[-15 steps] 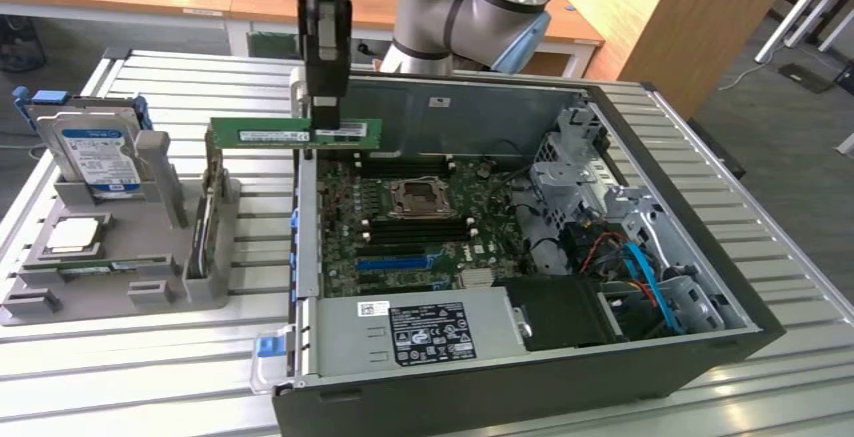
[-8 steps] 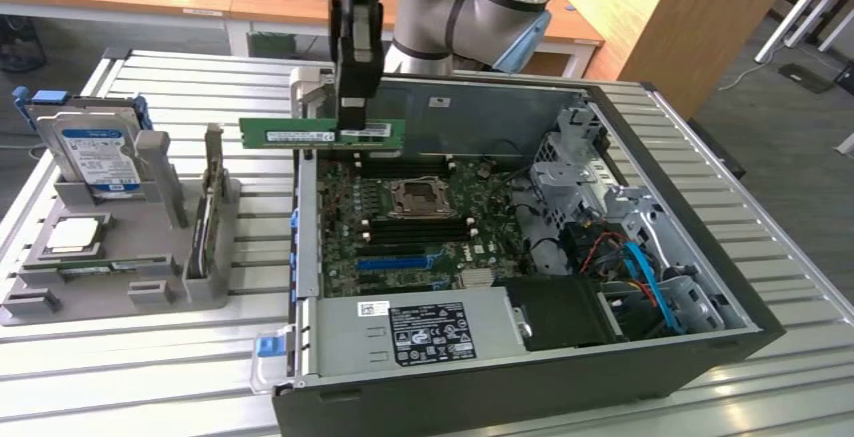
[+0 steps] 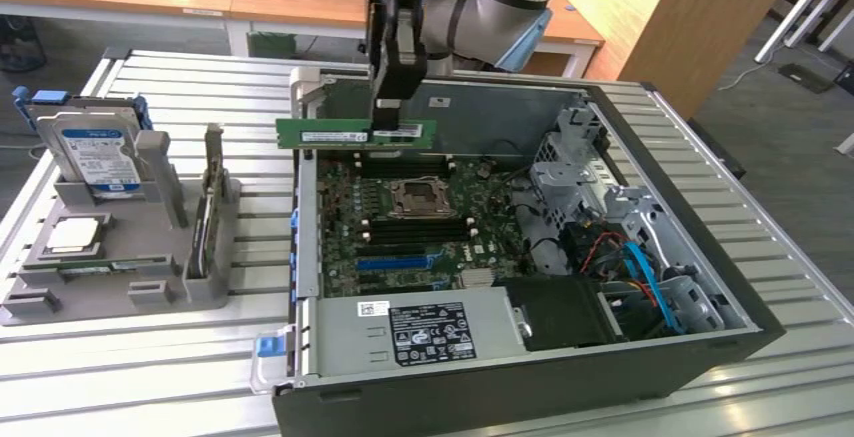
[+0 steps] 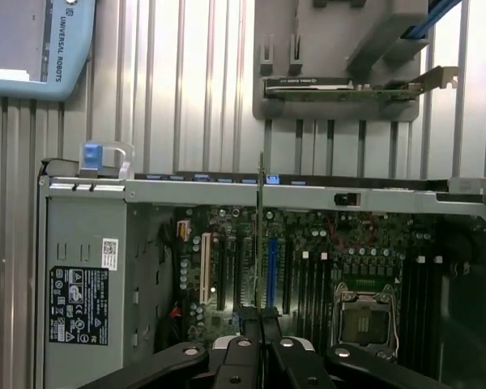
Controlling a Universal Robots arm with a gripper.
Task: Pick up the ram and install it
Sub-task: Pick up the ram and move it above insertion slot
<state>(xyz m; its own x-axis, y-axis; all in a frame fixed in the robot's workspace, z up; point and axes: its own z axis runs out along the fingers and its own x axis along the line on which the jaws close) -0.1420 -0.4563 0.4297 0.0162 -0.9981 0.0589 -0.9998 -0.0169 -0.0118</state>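
Here, the ram (image 3: 334, 135) is clamped at its upper edge by the closed gripper (image 3: 387, 125), hung just beneath the fingertips with its long axis level across the exterior view, and is held above, not yet touching, the motherboard (image 3: 400, 247) inside the open computer case (image 3: 707, 267).

Claw (image 3: 388, 119) clamped on ram (image 3: 334, 134) top edge — stick level, above motherboard (image 3: 358, 229) in open case (image 3: 534, 392)

a slatted metal table (image 3: 160, 367) stands on grey floor (image 3: 787, 117), with wooden desks (image 3: 147, 2) and a wooden cabinet (image 3: 667, 12) behind it.
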